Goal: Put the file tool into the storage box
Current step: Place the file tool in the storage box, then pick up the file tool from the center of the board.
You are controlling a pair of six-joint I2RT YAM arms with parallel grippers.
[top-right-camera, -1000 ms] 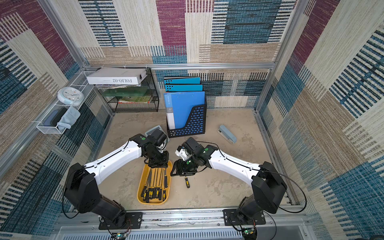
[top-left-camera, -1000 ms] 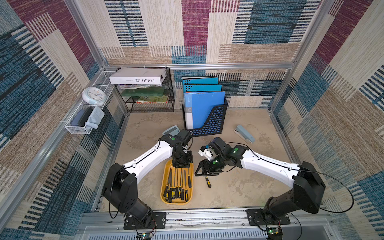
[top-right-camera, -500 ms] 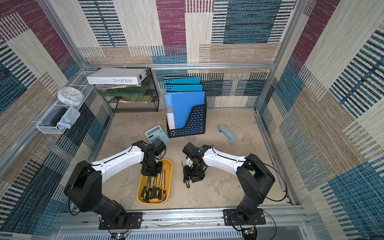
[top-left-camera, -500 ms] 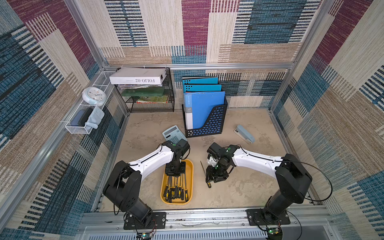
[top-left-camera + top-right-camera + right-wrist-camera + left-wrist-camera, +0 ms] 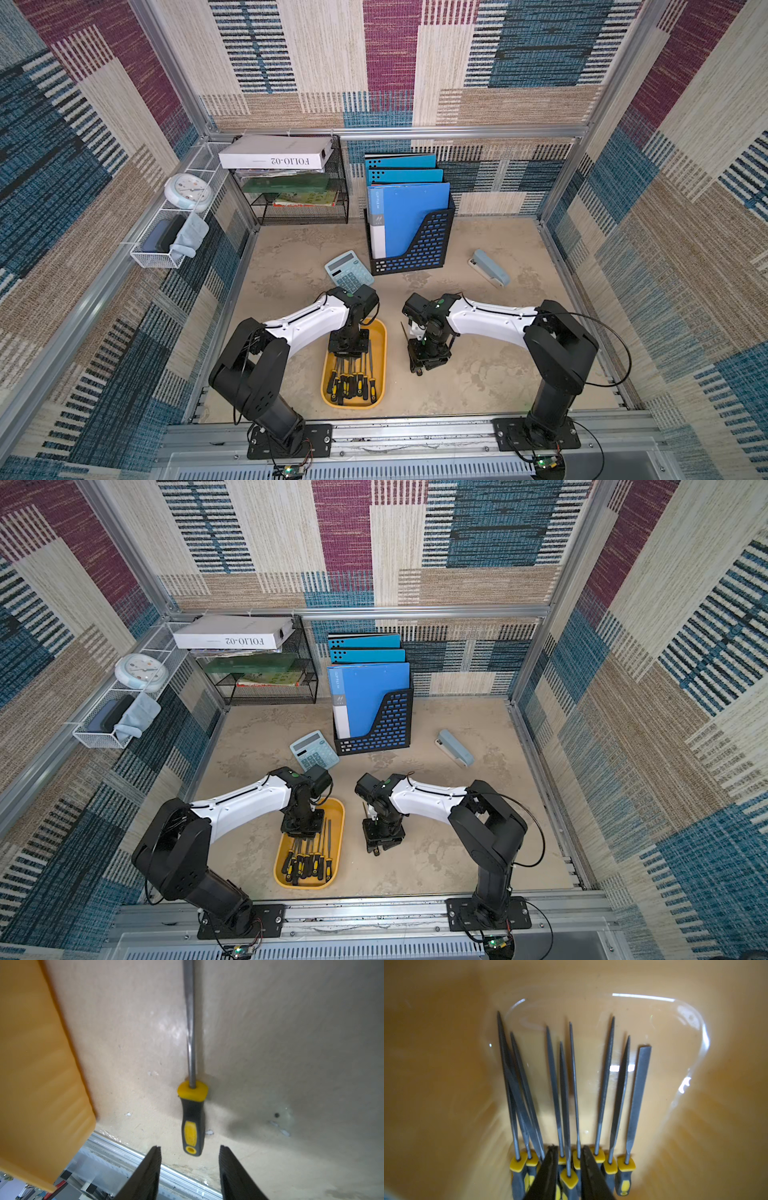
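The storage box is a shallow orange-yellow tray near the table's front, also in the other top view. Several file tools with black-and-yellow handles lie in it. My left gripper points down into the box, open, its fingers either side of one file that rests on the others. Another file lies on the table right of the box. My right gripper hangs open just behind its handle end, nothing between the fingers. Both top views show this gripper covering most of that file.
A calculator, a black folder holder with blue folders and a stapler lie further back. A mesh shelf rack stands at the back left, a white wire basket on the left wall. The metal rail borders the front.
My left gripper has come down into the box and its jaws have parted from the file. My right gripper has swung down over the file on the table, its jaws narrowing a little.
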